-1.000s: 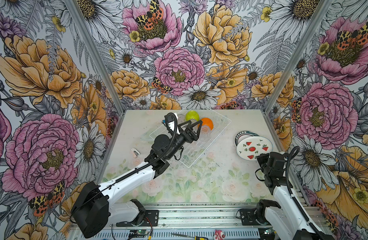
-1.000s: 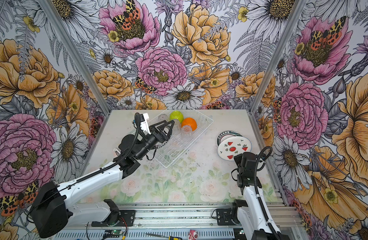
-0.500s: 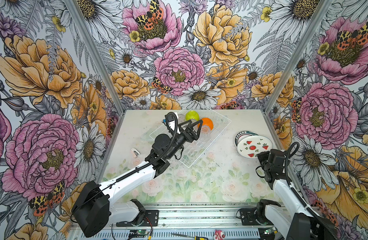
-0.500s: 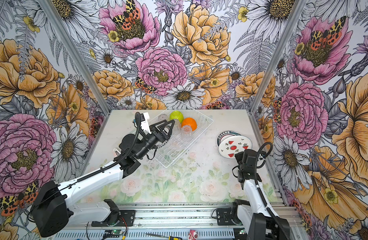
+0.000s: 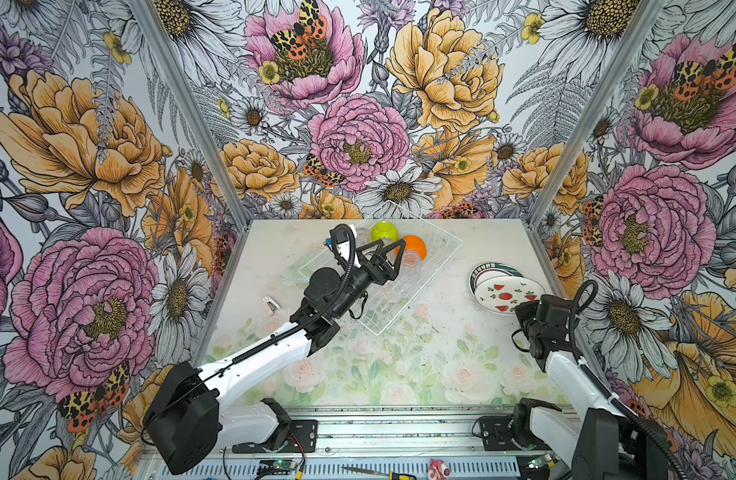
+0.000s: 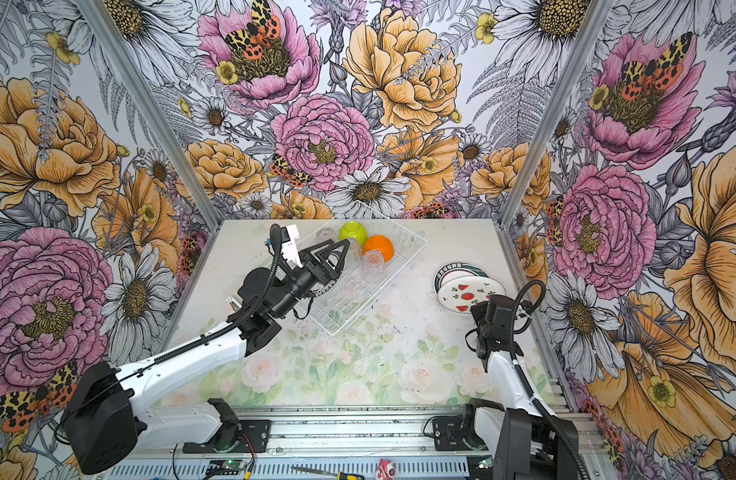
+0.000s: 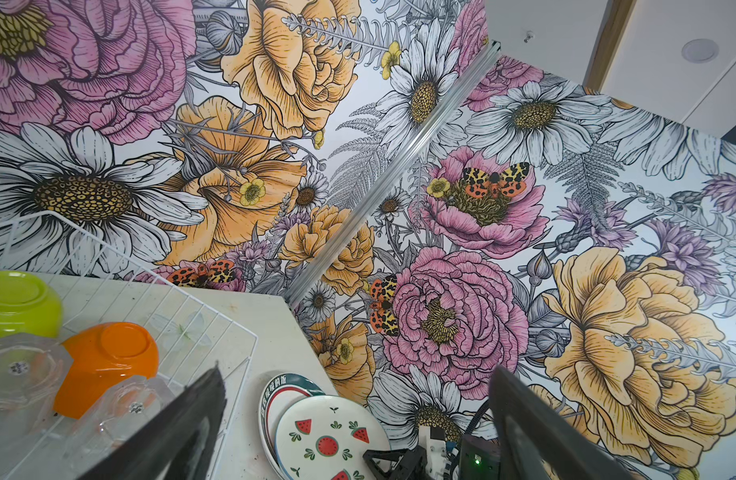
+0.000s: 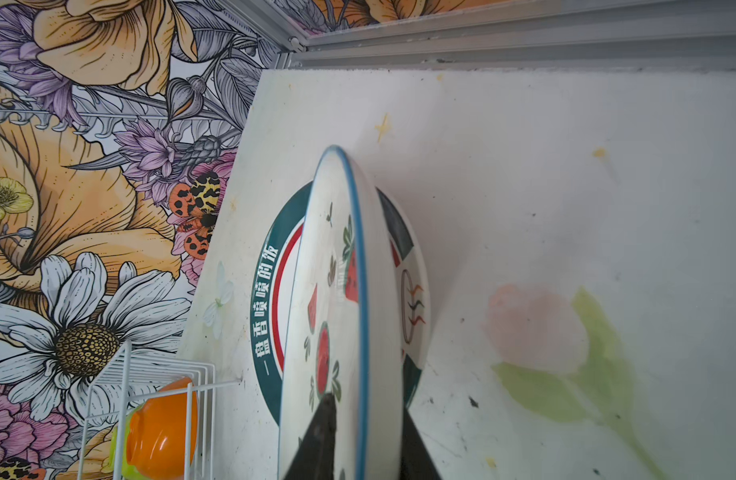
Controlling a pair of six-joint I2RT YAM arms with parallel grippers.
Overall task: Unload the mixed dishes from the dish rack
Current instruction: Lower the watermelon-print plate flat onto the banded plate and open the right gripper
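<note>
The white wire dish rack (image 5: 399,309) (image 6: 360,311) holds an upturned lime-green bowl (image 5: 384,231) (image 7: 19,303), an upturned orange bowl (image 5: 414,246) (image 7: 108,361) (image 8: 162,419) and clear tumblers (image 5: 411,259) (image 7: 21,374). My left gripper (image 5: 393,259) (image 6: 343,253) (image 7: 356,370) hovers open over the rack beside the tumblers, holding nothing. At the right a watermelon plate (image 5: 509,293) (image 8: 341,270) is tilted over a plate with teal and red bands (image 5: 489,268) (image 8: 266,291). My right gripper (image 8: 366,405) has a finger on each side of the watermelon plate's rim; whether it still grips does not show.
A small white object (image 5: 270,302) lies on the table left of the rack. Flowered walls close in the back and both sides. The right wall stands close behind the plates. A screwdriver (image 5: 378,473) lies on the front rail.
The right arm has shifted slightly by the plates, and the watermelon plate stays tilted over the banded plate. The left arm has barely moved.
</note>
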